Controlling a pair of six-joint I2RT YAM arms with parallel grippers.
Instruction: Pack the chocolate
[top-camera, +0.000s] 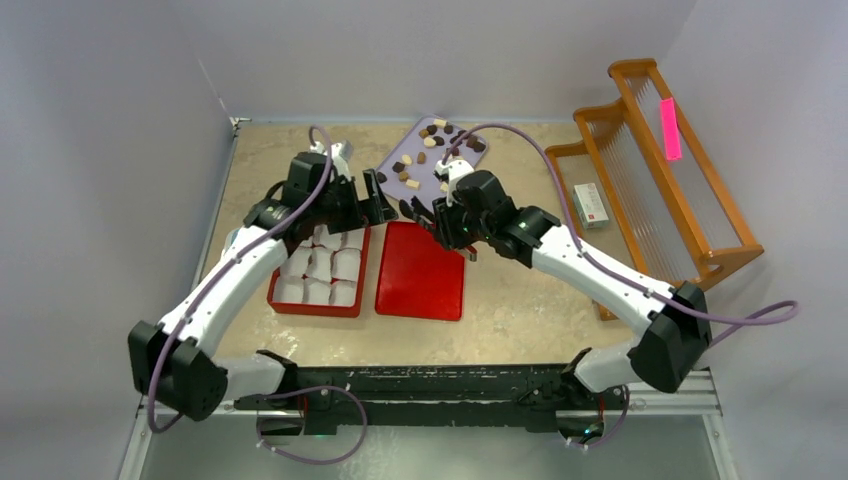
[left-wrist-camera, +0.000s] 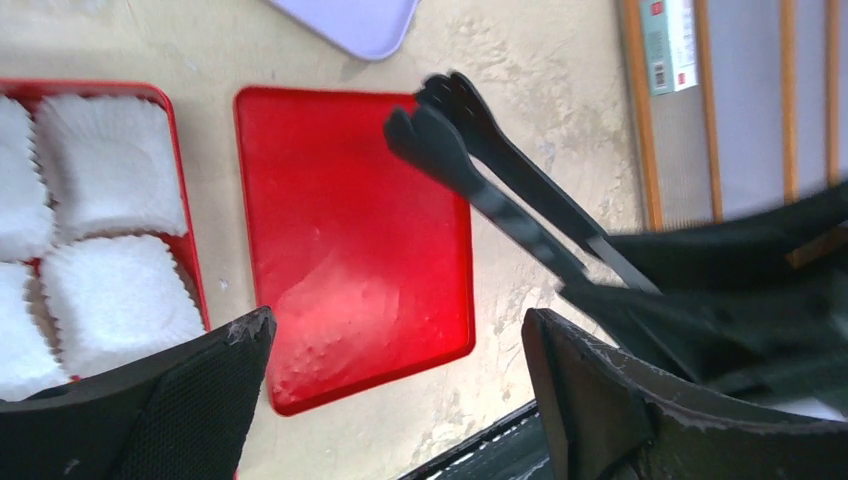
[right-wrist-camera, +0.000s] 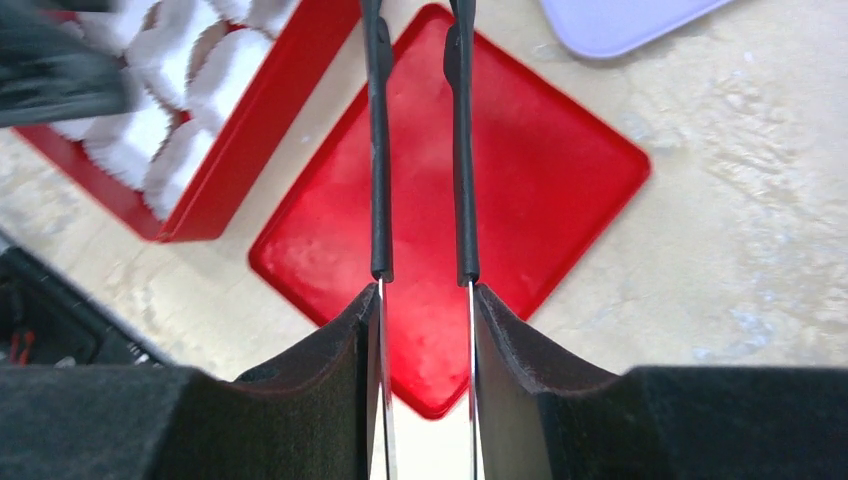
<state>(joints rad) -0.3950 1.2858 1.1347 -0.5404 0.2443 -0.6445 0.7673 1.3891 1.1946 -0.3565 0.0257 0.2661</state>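
Right hand (right-wrist-camera: 425, 300) clamps black tongs (right-wrist-camera: 378, 150), tips toward 10 o'clock over red lid (left-wrist-camera: 350, 230); left hand (left-wrist-camera: 395, 325) gapes empty beside red box (top-camera: 312, 309); chocolate (top-camera: 430, 141) scattered on lavender tray (left-wrist-camera: 350, 20) at 12 o'clock, axes unreadable.

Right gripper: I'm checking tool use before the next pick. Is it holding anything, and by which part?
Yes: the right gripper holds black tongs by their handle end, both arms squeezed between its fingers. The left gripper is open and holds nothing.
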